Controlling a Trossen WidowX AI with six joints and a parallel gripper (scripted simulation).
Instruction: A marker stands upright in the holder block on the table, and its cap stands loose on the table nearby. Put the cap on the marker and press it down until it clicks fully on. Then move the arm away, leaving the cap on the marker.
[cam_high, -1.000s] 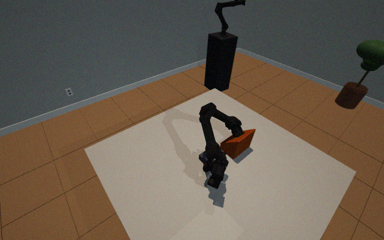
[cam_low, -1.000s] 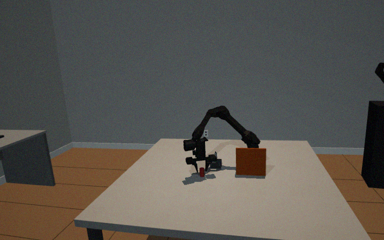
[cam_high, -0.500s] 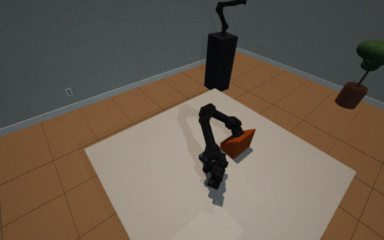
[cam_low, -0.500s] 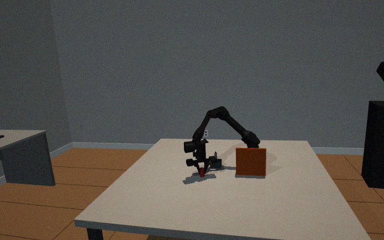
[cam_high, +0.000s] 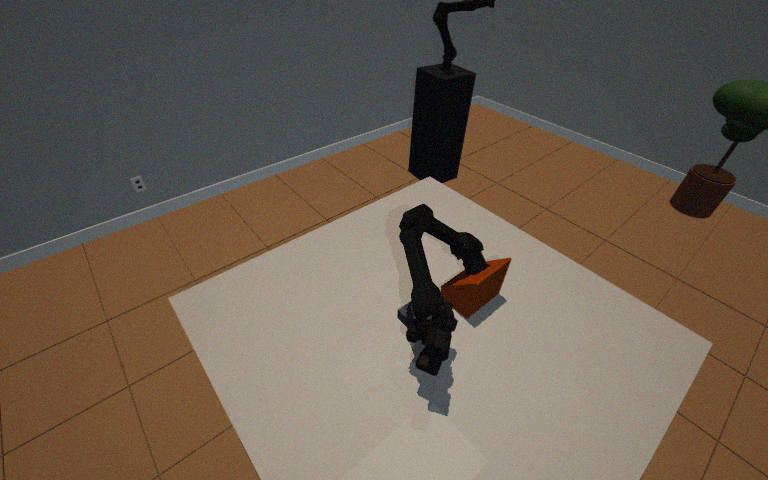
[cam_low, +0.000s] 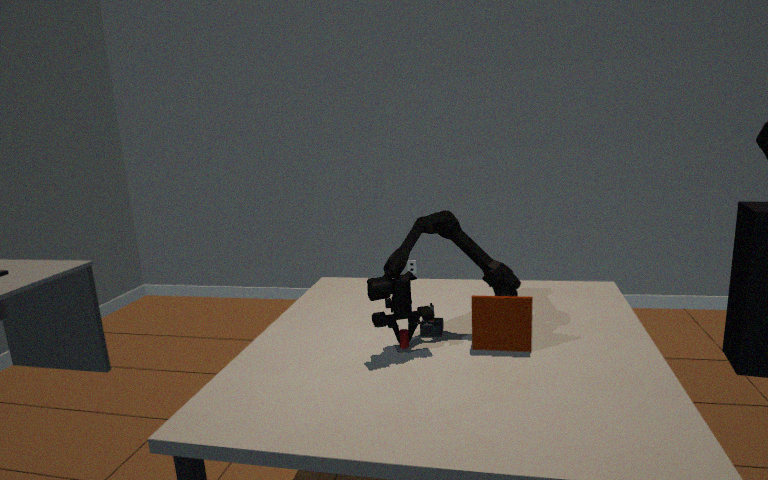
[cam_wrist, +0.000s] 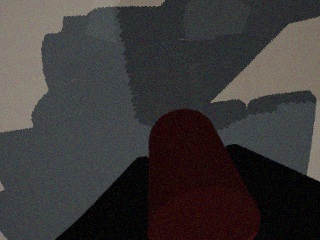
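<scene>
The red cap (cam_low: 403, 339) (cam_wrist: 187, 165) is upright between the fingers of my gripper (cam_low: 404, 340) (cam_wrist: 187, 162), which is shut on it. The cap appears to be very slightly above the table (cam_high: 317, 339) (cam_low: 396, 418). In the top view the arm hides the cap. The dark holder block (cam_high: 403, 315) (cam_low: 431, 328) stands on the table just behind and to the right of the gripper in the exterior view. The marker above the block is mostly hidden behind part of the gripper there, and hidden by the arm in the top view.
An orange wedge-shaped block (cam_high: 481, 294) (cam_low: 501, 323) stands by the arm's base, to the right of the holder block in the exterior view. A black pedestal (cam_high: 441, 118) with another arm, and a potted plant (cam_high: 702, 192), stand beyond the table.
</scene>
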